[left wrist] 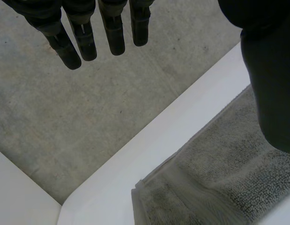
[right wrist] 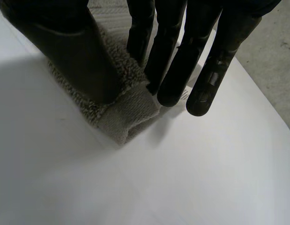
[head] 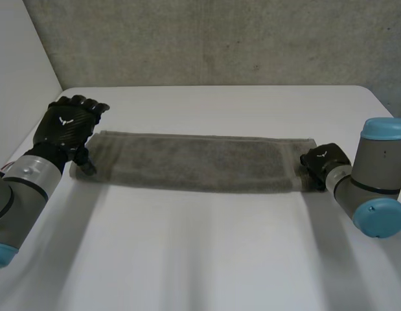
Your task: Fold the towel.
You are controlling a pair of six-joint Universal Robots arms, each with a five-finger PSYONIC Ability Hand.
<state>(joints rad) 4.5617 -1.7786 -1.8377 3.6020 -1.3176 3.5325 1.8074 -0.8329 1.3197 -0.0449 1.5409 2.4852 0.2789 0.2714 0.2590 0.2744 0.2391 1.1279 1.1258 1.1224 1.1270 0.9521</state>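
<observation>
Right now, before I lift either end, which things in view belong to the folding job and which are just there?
Belongs to the job:
long grey terry towel, laid out as a strip
left hand, open at its left end
right hand, pinching its right end

Not part of it:
white table underneath
grey concrete wall behind

**Towel** [head: 200, 162]: grey-brown terry cloth laid out as a long, narrow band. It lies flat on the white counter [head: 206, 253], its long sides running left to right across the middle. The pile is looped, and a smoother hemmed border crosses the short ends. The left end rests flat near the counter's left edge and shows more than one layer at its corner. The right end's corner is raised slightly and puckered, pinched between the thumb and fingers [right wrist: 175, 65] of the right hand [head: 324, 161].
</observation>
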